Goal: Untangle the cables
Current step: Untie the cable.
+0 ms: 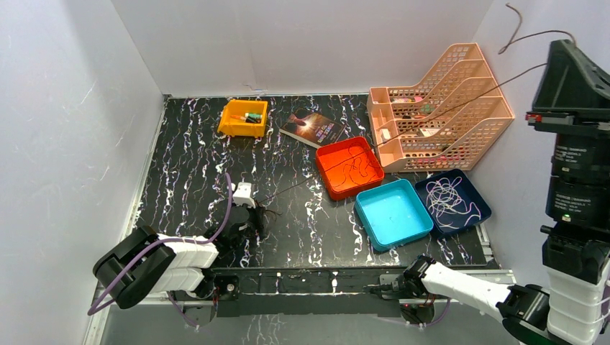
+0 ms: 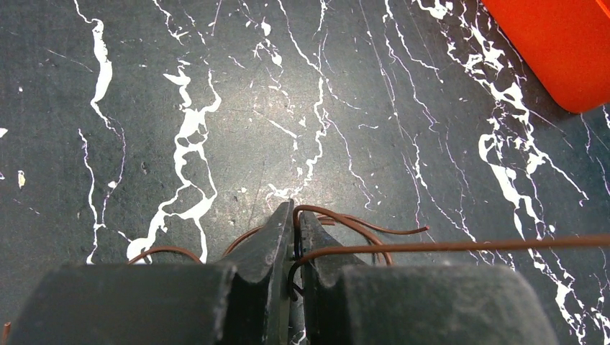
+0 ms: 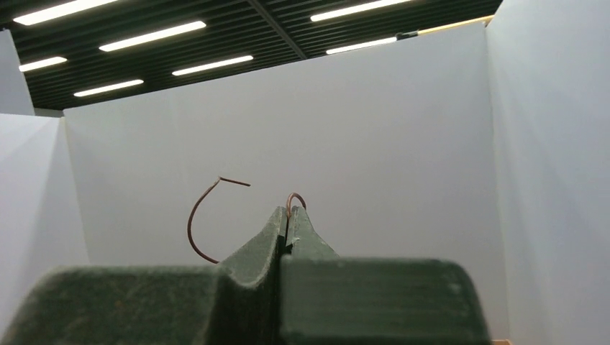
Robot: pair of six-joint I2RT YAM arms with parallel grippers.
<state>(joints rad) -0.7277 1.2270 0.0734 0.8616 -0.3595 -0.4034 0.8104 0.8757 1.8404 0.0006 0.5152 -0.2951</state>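
One thin brown cable (image 1: 403,129) runs taut from low on the left up to high on the right, passing over the orange tray (image 1: 325,154) and the pink rack. My left gripper (image 1: 256,218) is down on the black marble table, shut on that cable's lower loops (image 2: 360,224). The taut strand (image 2: 460,246) leaves to the right from the left gripper (image 2: 296,213). My right gripper (image 1: 565,44) is raised high, shut on the cable's upper end; past the right gripper (image 3: 288,213) the free end (image 3: 198,223) curls out. Dark cables (image 1: 354,169) lie in the orange tray and a whitish one (image 1: 449,198) lies in the navy tray.
A teal tray (image 1: 392,213) sits between the orange one and the navy tray (image 1: 480,194). A pink file rack (image 1: 439,108) stands at the back right, with a book (image 1: 311,128) and a yellow bin (image 1: 243,118) at the back. White walls enclose the table.
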